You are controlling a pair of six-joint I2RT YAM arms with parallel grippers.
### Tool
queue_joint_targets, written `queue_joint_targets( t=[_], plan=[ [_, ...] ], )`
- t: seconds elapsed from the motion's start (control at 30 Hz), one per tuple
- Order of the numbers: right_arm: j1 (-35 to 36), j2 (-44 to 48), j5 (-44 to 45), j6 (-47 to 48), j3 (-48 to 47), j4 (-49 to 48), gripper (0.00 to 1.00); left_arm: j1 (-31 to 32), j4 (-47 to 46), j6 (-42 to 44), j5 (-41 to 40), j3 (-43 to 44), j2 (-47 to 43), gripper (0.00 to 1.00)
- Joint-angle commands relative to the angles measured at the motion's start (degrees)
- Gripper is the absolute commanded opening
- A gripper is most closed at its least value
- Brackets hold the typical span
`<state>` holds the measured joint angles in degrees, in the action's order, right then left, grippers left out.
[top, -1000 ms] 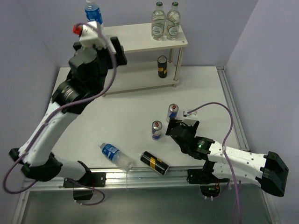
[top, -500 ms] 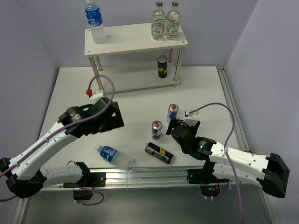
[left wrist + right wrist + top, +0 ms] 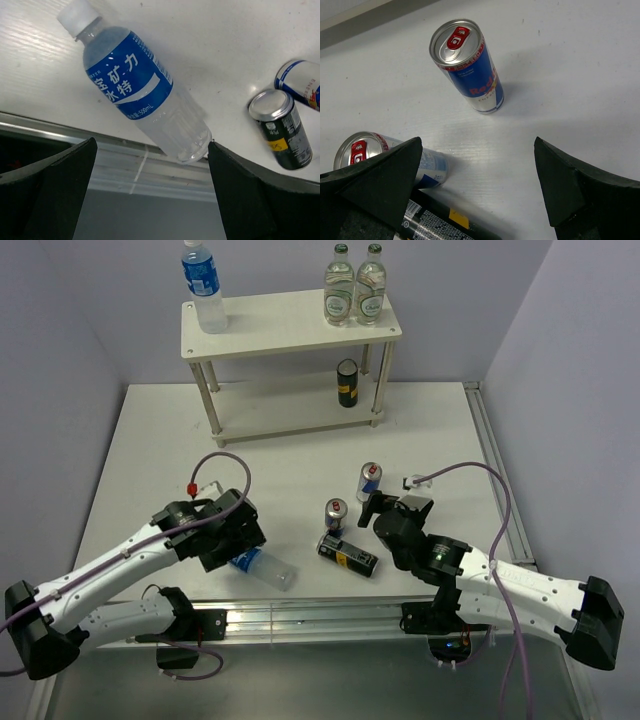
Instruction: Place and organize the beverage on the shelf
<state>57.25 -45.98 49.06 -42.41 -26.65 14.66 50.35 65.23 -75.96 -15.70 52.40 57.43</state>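
The cream-white shelf [image 3: 290, 328] stands at the back. One blue-labelled water bottle [image 3: 203, 285] is upright on its top board, and one dark can with a yellow band [image 3: 347, 383] is on the lower board. The second water bottle [image 3: 265, 568] [image 3: 145, 92] lies near the front edge, and my open left gripper [image 3: 243, 546] [image 3: 150, 185] hovers over it. Two blue-and-silver cans [image 3: 369, 481] [image 3: 336, 518] stand mid-table. The second dark can [image 3: 348, 555] [image 3: 445, 225] lies beside them. My open, empty right gripper [image 3: 371, 512] [image 3: 477, 185] is just right of the cans.
Two green-capped clear bottles [image 3: 355, 285] stand on the right of the shelf's top board. A metal rail [image 3: 300, 612] runs along the table's front edge, close to the lying bottle. Purple walls close in the back and sides.
My left arm has swung down from the shelf, leaving a water bottle on the top board, and now hovers over the lying bottle. The lying dark can has shifted right, toward the cans.
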Motion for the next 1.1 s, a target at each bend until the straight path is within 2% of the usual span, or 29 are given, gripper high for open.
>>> queue_joint_targets(
  t=[0.0,0.1,0.3,0.43,0.53,0.57,0.63,0.73,0.77,0.8,0.87,0.93,0.97,1.03,1.07],
  plan=[
    [0.4,1.8,1.8,-0.9,0.7,-0.2,1.00,0.3,-12.2,-4.6,1.6,-5.4,1.1,0.99],
    [0.5,2.2,1.8,-0.8,1.0,-0.5,1.00,0.3,-16.8,-5.9,3.0,-8.3,5.3,0.99],
    [0.4,2.4,1.7,-0.8,1.1,-0.6,1.00,-0.4,-24.4,-6.3,0.3,-8.5,15.2,0.99],
    [0.4,1.3,2.0,-0.9,0.7,-0.5,1.00,-1.4,-29.1,-4.8,1.2,-7.6,26.4,0.99],
    [0.4,0.6,2.2,-0.9,0.5,-0.3,1.00,-1.9,-32.3,-5.0,1.8,-8.4,29.8,0.94],
    [0.5,0.6,2.2,-0.7,0.5,-0.5,1.00,-2.0,-33.2,-5.0,2.2,-9.5,30.0,0.90],
    [0.4,0.4,2.1,-0.7,0.5,-0.6,1.00,-2.4,-35.0,-4.6,2.4,-10.7,30.2,0.74],
    [0.5,0.0,1.9,-0.3,0.5,-0.9,1.00,-3.8,-33.1,-3.8,0.1,-11.4,29.3,0.26],
    [0.5,-0.2,1.9,-0.3,0.3,-0.9,1.00,-3.7,-31.1,-4.0,-3.5,-9.9,28.9,0.04],
    [0.4,-0.3,1.9,-0.3,0.2,-0.9,1.00,-3.7,-28.8,-4.2,-5.5,-8.7,28.4,0.00],
    [0.4,-0.8,1.8,-0.2,0.0,-1.0,1.00,-3.5,-21.9,-2.8,-9.2,-3.3,26.2,0.00],
    [0.5,-1.1,1.9,-0.3,-0.2,-0.9,1.00,-2.6,-14.1,-1.0,-16.6,2.1,23.9,0.00],
    [0.4,-1.1,1.9,-0.2,-0.2,-0.9,1.00,-2.2,-11.9,0.2,-19.7,8.8,23.3,0.00],
    [0.5,-1.2,1.9,-0.1,-0.2,-1.0,1.00,-1.1,-7.0,5.0,-28.3,16.1,22.2,0.00],
    [0.5,-1.3,1.9,0.0,-0.2,-1.3,1.00,-0.9,-5.9,7.2,-31.1,23.5,22.0,0.00]
  ],
)
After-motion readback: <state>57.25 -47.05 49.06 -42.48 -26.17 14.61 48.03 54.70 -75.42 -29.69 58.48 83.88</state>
